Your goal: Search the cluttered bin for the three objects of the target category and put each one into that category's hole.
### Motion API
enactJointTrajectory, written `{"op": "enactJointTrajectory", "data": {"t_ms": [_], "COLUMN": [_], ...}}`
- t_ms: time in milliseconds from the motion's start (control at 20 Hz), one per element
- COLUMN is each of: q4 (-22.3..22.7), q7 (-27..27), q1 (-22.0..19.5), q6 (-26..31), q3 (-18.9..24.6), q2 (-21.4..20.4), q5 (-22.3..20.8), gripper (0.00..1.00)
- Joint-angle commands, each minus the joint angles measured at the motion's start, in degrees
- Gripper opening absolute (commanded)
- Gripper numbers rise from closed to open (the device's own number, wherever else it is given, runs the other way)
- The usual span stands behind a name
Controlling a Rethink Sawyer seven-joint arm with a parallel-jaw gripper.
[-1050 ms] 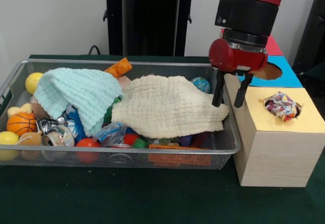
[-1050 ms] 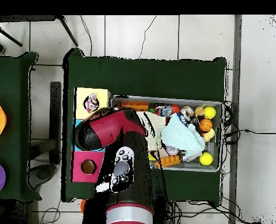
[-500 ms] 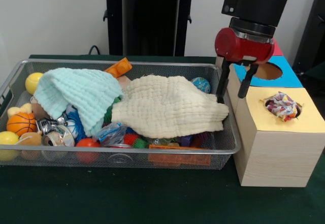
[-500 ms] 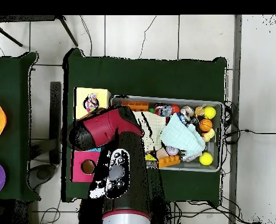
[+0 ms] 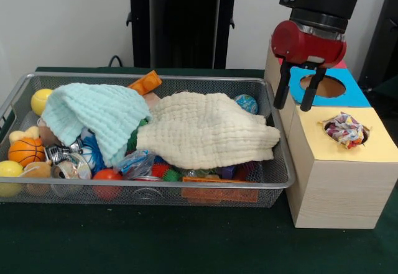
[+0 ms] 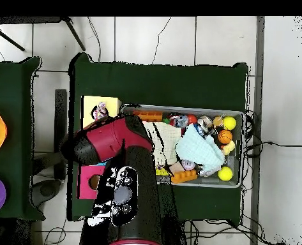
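Nearest to me in the front view, the dark green surface [image 5: 155,240] carries a wire mesh bin [image 5: 149,190] on the left and a wooden sorting box [image 5: 336,187] on the right, the two just beside each other. The box's near section has a yellow top [image 5: 336,146] with a hole that holds a bundled patterned cloth [image 5: 345,129].

Along the bin's near wall I see an orange basketball [image 5: 25,151], a yellow ball [image 5: 9,169], a red ball [image 5: 107,176] and shiny foil wrappers [image 5: 68,162]. Over the middle of the clutter lies a cream waffle cloth [image 5: 208,130], spread wide, its right tip close to the bin's right wall. A mint green cloth [image 5: 93,115] is draped over the left part, just beside the cream one's left edge. Further back — an orange block [image 5: 145,82] pokes up, and a blue globe-patterned ball [image 5: 247,104] sits near the far right corner.

Beyond the yellow section, the box has a blue top [image 5: 348,94] with a round hole. The gripper [image 5: 297,97] hangs over the blue section's left edge, clear of the bin — its jaws spread apart and holding nothing.
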Motion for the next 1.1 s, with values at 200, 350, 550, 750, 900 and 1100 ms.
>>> {"op": "enactJointTrajectory", "data": {"t_ms": [200, 350, 550, 750, 900, 1100], "q4": [4.1, 5.6, 6.4, 6.8, 7.1, 6.8], "q7": [-4.3, -4.6, -4.6, -3.1, -2.4, -1.7], "q1": [-3.6, -5.8, -7.9, -8.6, -8.4, -8.2], "q6": [6.1, 5.9, 6.4, 4.7, 4.5, 4.9], "q3": [9.1, 12.7, 15.8, 17.0, 17.2, 17.3], "q2": [-0.7, -0.8, -0.5, -0.5, -0.6, -0.3], "q5": [1.4, 3.3, 4.7, 4.4, 3.9, 3.6], "gripper": [1.00, 1.00, 1.00, 1.00, 1.00, 1.00]}}
